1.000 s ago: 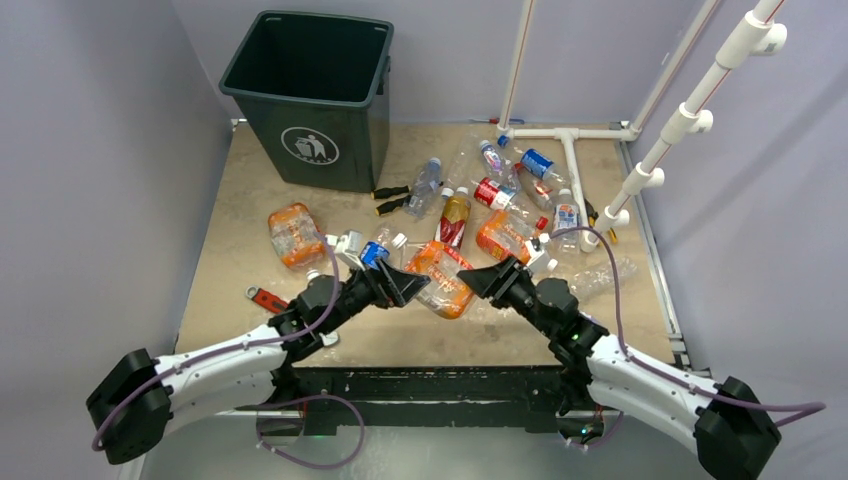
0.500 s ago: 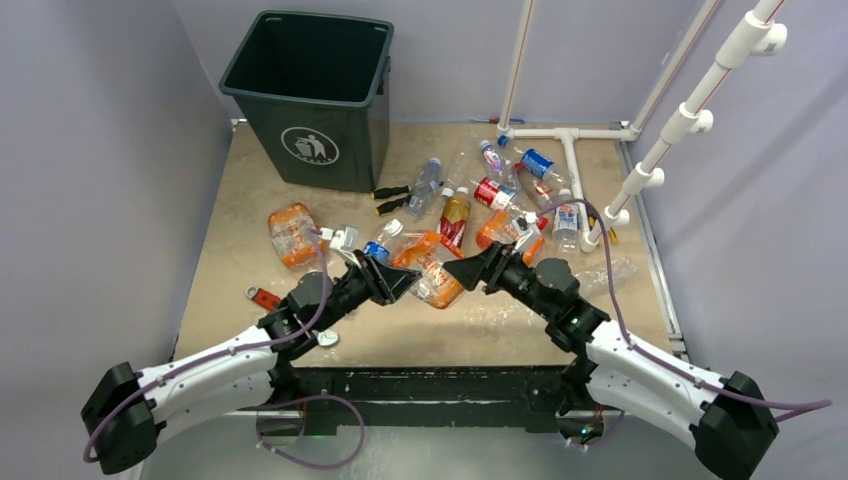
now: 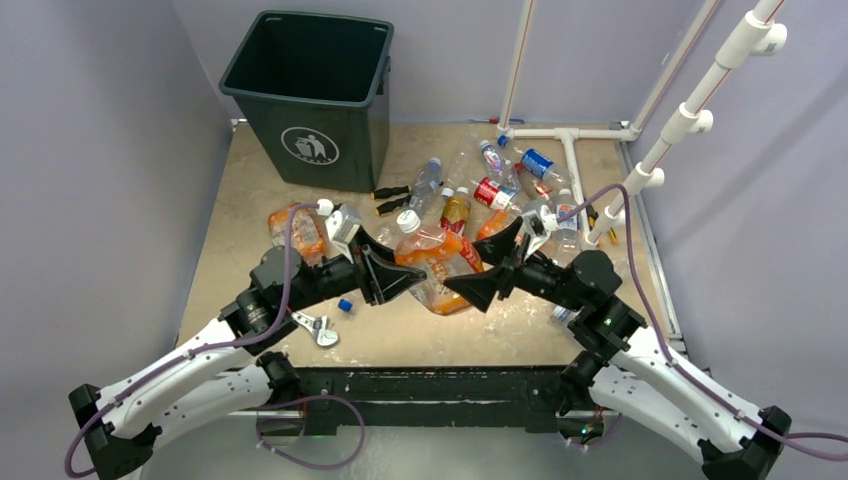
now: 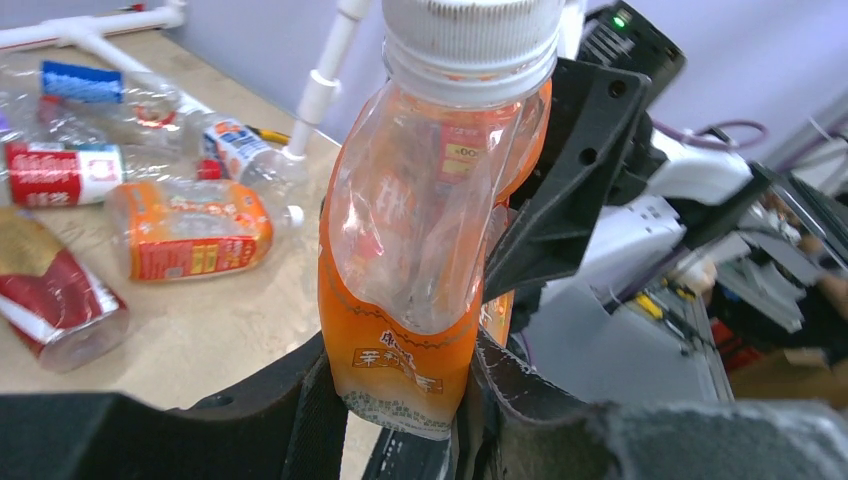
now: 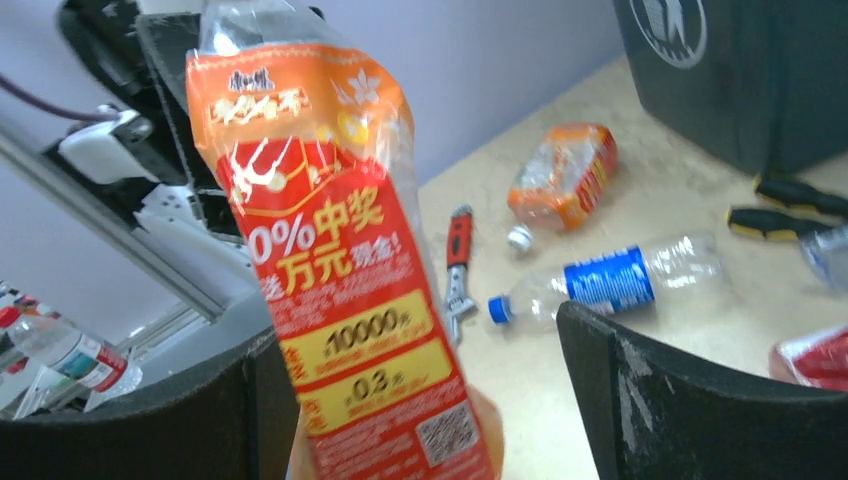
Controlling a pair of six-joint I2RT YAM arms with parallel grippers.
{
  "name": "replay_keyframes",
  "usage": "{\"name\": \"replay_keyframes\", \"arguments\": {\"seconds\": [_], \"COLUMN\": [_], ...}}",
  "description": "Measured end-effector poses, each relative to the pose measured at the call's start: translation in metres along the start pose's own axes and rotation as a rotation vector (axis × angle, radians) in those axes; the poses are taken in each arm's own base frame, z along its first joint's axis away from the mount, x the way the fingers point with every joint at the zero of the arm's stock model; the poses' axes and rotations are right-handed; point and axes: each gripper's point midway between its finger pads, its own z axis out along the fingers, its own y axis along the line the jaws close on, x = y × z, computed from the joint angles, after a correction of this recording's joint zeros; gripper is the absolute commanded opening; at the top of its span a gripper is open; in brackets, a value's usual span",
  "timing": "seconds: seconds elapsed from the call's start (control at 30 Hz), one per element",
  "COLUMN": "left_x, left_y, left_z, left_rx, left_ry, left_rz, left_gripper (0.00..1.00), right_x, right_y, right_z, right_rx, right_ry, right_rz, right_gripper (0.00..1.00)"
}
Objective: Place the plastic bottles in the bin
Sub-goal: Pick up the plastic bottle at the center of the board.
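My left gripper (image 3: 388, 277) (image 4: 400, 405) is shut on the lower part of an orange-labelled clear plastic bottle (image 3: 432, 262) (image 4: 425, 250) with a white cap, held up above the table's middle. My right gripper (image 3: 492, 272) (image 5: 420, 425) stands open around the same bottle (image 5: 335, 290); one finger is close beside it and the other finger (image 5: 700, 400) is well apart. The dark bin (image 3: 310, 90) (image 5: 740, 70) stands at the far left, open and upright. More plastic bottles (image 3: 500, 190) lie heaped at the right centre, with another orange one (image 3: 298, 232) on the left.
Two yellow-and-black screwdrivers (image 3: 392, 200) lie in front of the bin. A red-handled wrench (image 5: 458, 245) and a blue-labelled bottle (image 5: 610, 280) lie on the table under my left arm. A white pipe frame (image 3: 572, 150) stands at the back right.
My left gripper closed on the orange bottle and lifted it toward the table's middle. My right gripper opened wide, letting go of it, and its arm rose.
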Motion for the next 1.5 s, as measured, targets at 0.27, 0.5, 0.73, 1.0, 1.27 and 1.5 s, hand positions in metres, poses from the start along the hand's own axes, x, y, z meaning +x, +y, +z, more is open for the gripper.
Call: {"name": "replay_keyframes", "arguments": {"seconds": [0.27, 0.5, 0.73, 1.0, 1.27, 1.5], "left_x": [-0.017, -0.022, -0.024, -0.065, -0.121, -0.117], "left_y": [-0.034, -0.038, -0.035, -0.046, -0.068, -0.059], "left_z": [-0.01, -0.009, -0.012, -0.017, -0.012, 0.013], "left_rx": [0.12, 0.129, 0.103, 0.075, 0.105, 0.098], "left_ry": [0.07, 0.1, 0.112, -0.015, -0.19, -0.171], "left_rz": [0.111, 0.166, 0.17, 0.206, 0.238, 0.219], "left_gripper": [0.11, 0.14, 0.92, 0.99, 0.99, 0.85], "right_x": [-0.023, -0.028, -0.028, -0.034, -0.026, -0.026], "right_y": [0.044, 0.059, 0.064, 0.062, 0.054, 0.056], "right_z": [-0.006, -0.008, -0.005, -0.003, 0.0, 0.002], "right_rx": [-0.194, -0.262, -0.3, -0.289, -0.279, -0.301], "right_ry": [0.001, 0.011, 0.014, -0.024, -0.044, -0.068], "right_rz": [-0.094, -0.1, -0.107, -0.113, -0.093, -0.086], "right_gripper": [0.71, 0.38, 0.11, 0.0, 0.0, 0.0]}}
